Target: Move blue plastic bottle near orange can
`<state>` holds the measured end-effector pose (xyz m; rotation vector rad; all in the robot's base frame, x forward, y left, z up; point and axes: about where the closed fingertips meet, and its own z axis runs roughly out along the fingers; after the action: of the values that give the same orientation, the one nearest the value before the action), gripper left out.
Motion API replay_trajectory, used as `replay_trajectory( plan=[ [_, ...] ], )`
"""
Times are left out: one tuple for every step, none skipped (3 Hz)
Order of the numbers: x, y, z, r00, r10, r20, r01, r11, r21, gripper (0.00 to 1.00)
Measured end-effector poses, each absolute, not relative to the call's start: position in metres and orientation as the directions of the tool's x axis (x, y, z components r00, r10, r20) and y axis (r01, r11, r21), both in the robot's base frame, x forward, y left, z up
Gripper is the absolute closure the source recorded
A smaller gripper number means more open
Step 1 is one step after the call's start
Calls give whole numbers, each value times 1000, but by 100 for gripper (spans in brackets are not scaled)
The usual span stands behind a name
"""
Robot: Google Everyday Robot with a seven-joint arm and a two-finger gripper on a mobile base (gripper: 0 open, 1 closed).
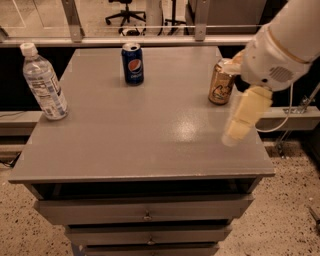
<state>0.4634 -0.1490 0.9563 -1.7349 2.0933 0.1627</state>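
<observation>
The blue plastic bottle (43, 83) stands upright at the far left edge of the grey table top (150, 135); it is clear and ribbed, with a white cap and a white-blue label. The orange can (220, 83) stands upright near the table's right edge, partly behind my arm. My gripper (234, 134) hangs blurred over the table's right side, just in front of and to the right of the orange can. It is far from the bottle and holds nothing I can see.
A dark blue Pepsi can (132, 63) stands at the back middle of the table. The table is a drawer cabinet (145, 216) with handles in front. A metal rail (125, 40) runs behind it, and an office chair (125, 10) stands beyond.
</observation>
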Motion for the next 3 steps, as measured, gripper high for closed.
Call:
replay_trajectory(
  plan=[
    [473, -77, 953, -76, -844, -531, -981, 158, -111, 0],
    [473, -77, 953, -76, -844, -531, -981, 158, -111, 0],
    [473, -74, 957, -68, -830, -554, -984, 148, -100, 0]
  ],
)
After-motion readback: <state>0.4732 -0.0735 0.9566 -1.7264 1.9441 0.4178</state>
